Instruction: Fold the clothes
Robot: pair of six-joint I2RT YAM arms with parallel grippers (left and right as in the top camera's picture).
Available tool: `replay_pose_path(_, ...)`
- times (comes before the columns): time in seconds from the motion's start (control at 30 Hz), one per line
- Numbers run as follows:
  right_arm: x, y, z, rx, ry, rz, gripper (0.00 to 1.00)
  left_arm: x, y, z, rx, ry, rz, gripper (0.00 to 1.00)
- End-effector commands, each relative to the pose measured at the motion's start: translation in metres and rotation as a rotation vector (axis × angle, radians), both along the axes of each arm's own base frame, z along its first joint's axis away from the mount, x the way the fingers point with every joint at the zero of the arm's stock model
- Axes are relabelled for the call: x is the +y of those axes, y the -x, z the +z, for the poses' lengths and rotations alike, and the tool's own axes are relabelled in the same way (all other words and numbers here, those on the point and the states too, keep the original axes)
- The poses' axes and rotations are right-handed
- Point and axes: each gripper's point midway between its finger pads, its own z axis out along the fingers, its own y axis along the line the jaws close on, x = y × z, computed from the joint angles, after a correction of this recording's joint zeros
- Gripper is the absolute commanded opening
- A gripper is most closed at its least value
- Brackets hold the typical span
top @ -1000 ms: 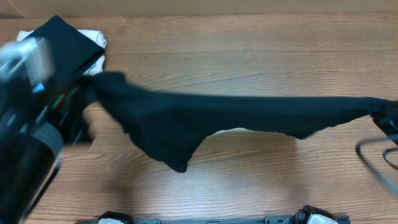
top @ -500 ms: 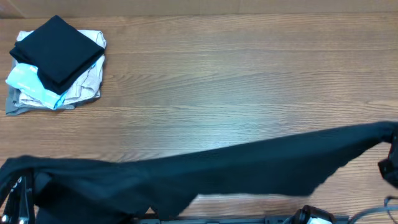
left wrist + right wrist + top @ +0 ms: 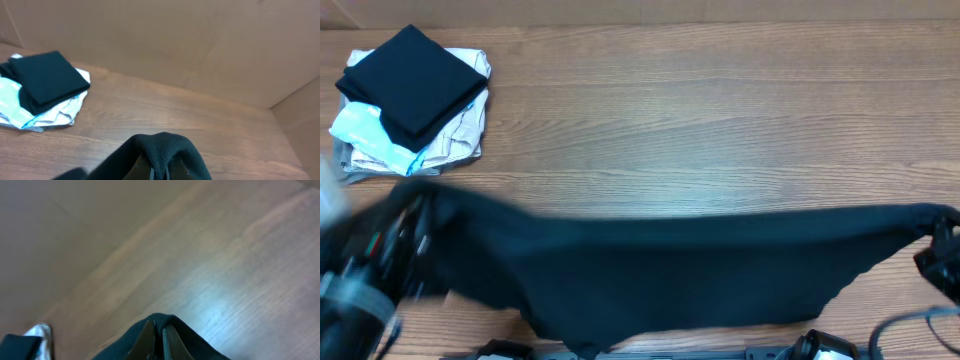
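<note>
Two ends of the black T-shirt [image 3: 670,270] are pinched tight: the left gripper [image 3: 159,172] clamps one, the right gripper [image 3: 159,330] the other. Its long axis runs left to right, sagging over the wooden table's [image 3: 700,110] near edge. A stack of folded clothes [image 3: 410,95] sits far left, and a cardboard wall [image 3: 175,40] stands behind.

I am reading no text, brand, number or sign in any view. The black T-shirt [image 3: 700,270] is showing no legible label or print, and the stack of folded cloths [image 3: 415,85], ahead and to the left of the left gripper [image 3: 152,172], is carrying no lettering I can make out.
</note>
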Motion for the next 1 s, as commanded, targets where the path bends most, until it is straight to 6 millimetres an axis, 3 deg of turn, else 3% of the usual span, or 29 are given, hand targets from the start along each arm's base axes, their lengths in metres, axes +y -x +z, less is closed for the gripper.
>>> replay_pose_path(0.0,-0.018,-0.021,-0.017,0.087,0.005,-0.045,0.04,-0.008,-0.048,-0.019,0.091,-0.042,0.007,0.04)
replay_pose_path(0.13,-0.030,-0.055,-0.038,0.178,-0.024,-0.045,0.04,-0.020,-0.099,-0.053,0.229,-0.081,0.001,0.04)
replay_pose_path(0.3,-0.047,-0.103,-0.078,0.312,-0.069,-0.043,0.04,-0.036,-0.173,-0.115,0.418,-0.144,-0.015,0.04)
replay_pose_path(0.5,-0.068,-0.162,-0.149,0.485,-0.129,-0.037,0.04,-0.053,-0.258,-0.191,0.532,-0.179,-0.009,0.04)
replay_pose_path(0.67,-0.086,-0.213,-0.217,0.553,-0.152,-0.035,0.04,-0.075,-0.322,-0.267,0.593,-0.167,-0.040,0.04)
replay_pose_path(0.8,-0.097,-0.247,-0.269,0.596,-0.167,-0.033,0.04,-0.092,-0.365,-0.322,0.594,-0.140,-0.072,0.04)
replay_pose_path(0.97,-0.112,-0.287,-0.323,0.587,-0.164,-0.033,0.04,-0.108,-0.404,-0.372,0.558,-0.120,-0.119,0.04)
